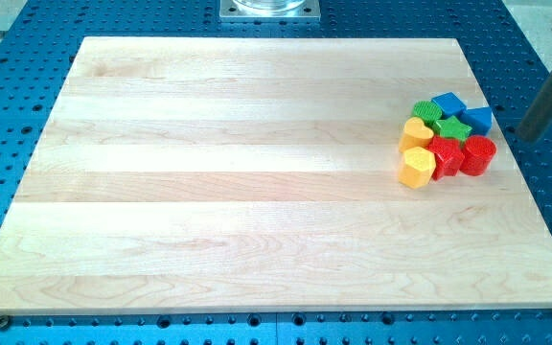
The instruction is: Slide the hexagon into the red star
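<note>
A yellow hexagon (417, 167) lies at the lower left of a tight cluster of blocks near the board's right edge. It touches the red star (445, 153) just to its right. My tip (527, 135) is at the view's right, past the board's right edge, to the right of the cluster and apart from every block. The nearest block to it is a blue one (477, 120).
The cluster also holds a yellow heart (415, 132), a green round block (426, 112), a green star (451, 128), a blue cube (447, 103) and a red round block (478, 154). The wooden board (238, 192) lies on a blue perforated table (544, 211).
</note>
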Tool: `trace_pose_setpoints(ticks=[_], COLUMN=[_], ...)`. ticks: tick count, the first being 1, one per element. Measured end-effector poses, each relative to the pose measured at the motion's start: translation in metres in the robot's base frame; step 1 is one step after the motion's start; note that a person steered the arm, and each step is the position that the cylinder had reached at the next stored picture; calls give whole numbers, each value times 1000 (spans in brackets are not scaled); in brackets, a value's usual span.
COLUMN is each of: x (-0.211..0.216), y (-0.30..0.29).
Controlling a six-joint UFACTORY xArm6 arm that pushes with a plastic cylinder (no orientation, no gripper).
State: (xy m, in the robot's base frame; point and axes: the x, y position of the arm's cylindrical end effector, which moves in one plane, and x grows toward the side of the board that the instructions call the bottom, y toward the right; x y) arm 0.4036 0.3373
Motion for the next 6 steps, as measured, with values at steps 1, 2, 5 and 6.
trace_pose_setpoints(ticks=[1, 2, 5, 6], x=[54, 130, 126, 88], y=[-3, -28, -188, -187])
